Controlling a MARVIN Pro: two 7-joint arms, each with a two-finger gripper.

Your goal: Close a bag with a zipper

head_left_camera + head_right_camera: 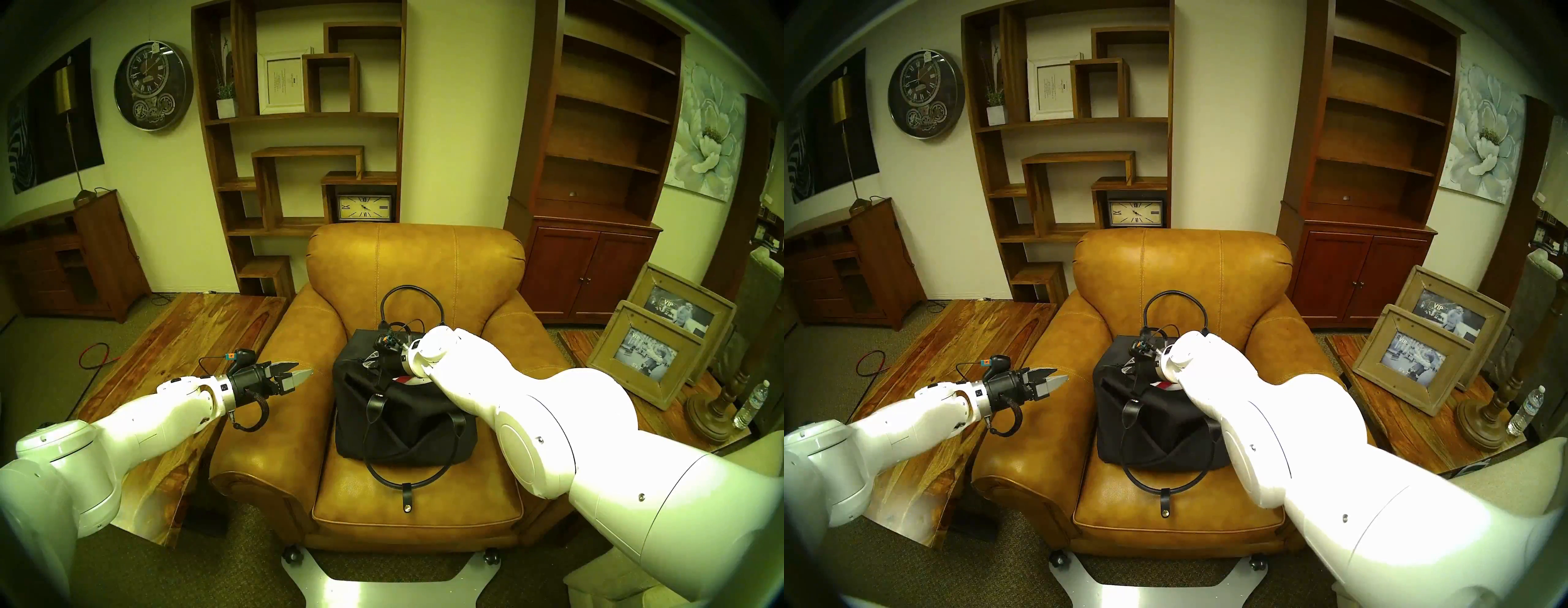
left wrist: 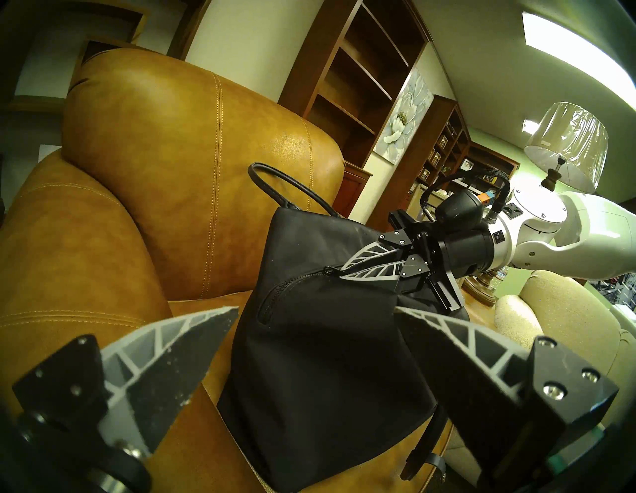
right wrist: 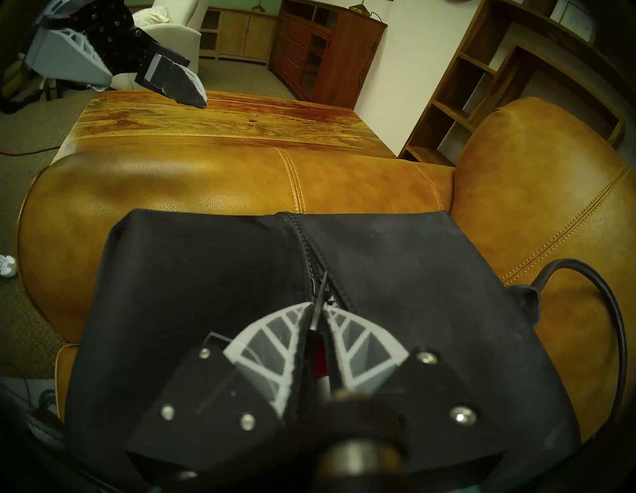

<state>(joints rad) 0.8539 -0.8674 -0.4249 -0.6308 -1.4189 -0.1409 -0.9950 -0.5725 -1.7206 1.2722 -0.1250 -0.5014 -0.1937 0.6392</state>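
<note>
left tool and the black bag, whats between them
Only the chair's near armrest. In the head view the left tool hangs open over that armrest, apart from the bag; the left wrist view shows nothing else in the gap.

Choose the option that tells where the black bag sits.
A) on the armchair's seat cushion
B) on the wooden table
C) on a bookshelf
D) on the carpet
A: the head view shows the black bag resting on the tan leather armchair's seat cushion.

A furniture showroom: a tagged wall clock at ten o'clock, bare bookcases at one, a plastic-wrapped lampshade, and a leather armchair at centre.
</note>
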